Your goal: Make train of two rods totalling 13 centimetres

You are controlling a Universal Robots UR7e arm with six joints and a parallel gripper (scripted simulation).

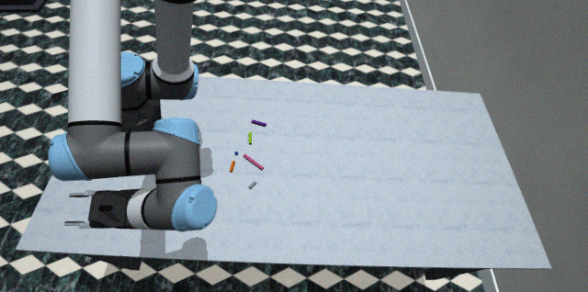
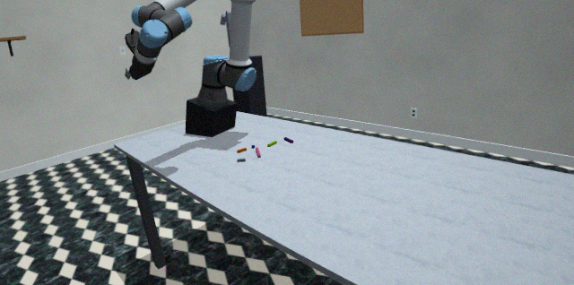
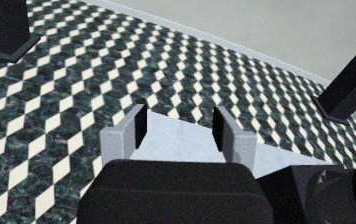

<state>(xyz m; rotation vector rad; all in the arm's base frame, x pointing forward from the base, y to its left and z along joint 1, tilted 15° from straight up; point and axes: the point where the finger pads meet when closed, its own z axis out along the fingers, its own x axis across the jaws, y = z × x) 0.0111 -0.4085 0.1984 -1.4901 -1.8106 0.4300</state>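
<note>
Several small rods lie apart on the pale blue table. The pink rod [image 1: 253,162] lies aslant in the middle of the group, also in the exterior view [image 2: 257,152]. The orange rod [image 1: 231,166] is left of it, the tiny blue rod [image 1: 236,153] between them. The lime rod [image 1: 250,138], the purple rod [image 1: 258,123] and the grey rod [image 1: 252,185] lie around them. My gripper [image 1: 73,209] is open and empty, held high over the table's left corner, far from the rods. The wrist view shows its fingers with nothing between them.
The arm's black base [image 2: 210,116] stands on the table's far corner. The table's left edge and corner lie under the gripper. A checkered floor surrounds the table.
</note>
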